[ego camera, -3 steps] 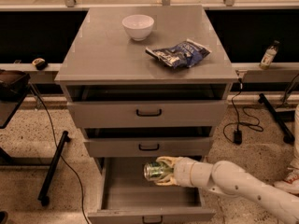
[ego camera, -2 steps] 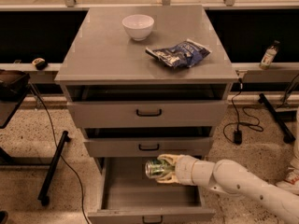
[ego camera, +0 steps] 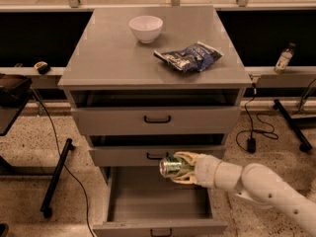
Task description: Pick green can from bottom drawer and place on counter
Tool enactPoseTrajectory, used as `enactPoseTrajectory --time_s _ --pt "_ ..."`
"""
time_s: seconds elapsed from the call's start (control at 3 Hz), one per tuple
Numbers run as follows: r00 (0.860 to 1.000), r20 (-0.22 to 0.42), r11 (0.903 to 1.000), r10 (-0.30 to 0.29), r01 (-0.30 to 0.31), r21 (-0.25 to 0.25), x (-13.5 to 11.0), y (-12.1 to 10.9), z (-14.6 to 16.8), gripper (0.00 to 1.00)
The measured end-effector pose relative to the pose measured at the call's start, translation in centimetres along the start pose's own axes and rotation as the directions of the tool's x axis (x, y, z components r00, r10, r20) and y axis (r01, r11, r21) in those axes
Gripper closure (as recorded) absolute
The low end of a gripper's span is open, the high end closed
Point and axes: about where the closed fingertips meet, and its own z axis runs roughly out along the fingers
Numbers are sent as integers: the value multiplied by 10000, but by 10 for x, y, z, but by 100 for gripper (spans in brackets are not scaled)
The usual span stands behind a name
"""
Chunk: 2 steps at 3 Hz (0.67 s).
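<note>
- One second has lifted the green can noticeably: earlier it hung low inside the open bottom drawer, and now it sits higher and a touch to the right, level with the lower edge of the middle drawer.
- The gripper is clamped around the can, one pale finger above and one below. The can lies on its side with a silver end facing left.
- The arm reaches in from the lower right, in front of the cabinet.
- The can looks clear of the bottom drawer's floor and walls, so I judge the picking step done and the carry to the counter begun.
- The bottom drawer is pulled fully out and nothing shows inside it. The top drawer and the middle one stand slightly ajar.
- On the counter, a white bowl sits near the back and a blue snack bag lies right of centre. The left and front parts are bare, which seems the likeliest landing spot.
- The climb ahead passes two protruding drawer fronts, so the can probably has to come outward first to avoid clipping them.
</note>
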Motion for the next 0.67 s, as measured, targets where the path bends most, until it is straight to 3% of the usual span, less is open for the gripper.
enactPoseTrajectory --time_s 0.33,0.67 --pt "9966 543 9951 -627 583 798 -44 -69 -48 100" --pt "9911 359 9862 -1282 1236 1102 -87 -128 -87 100"
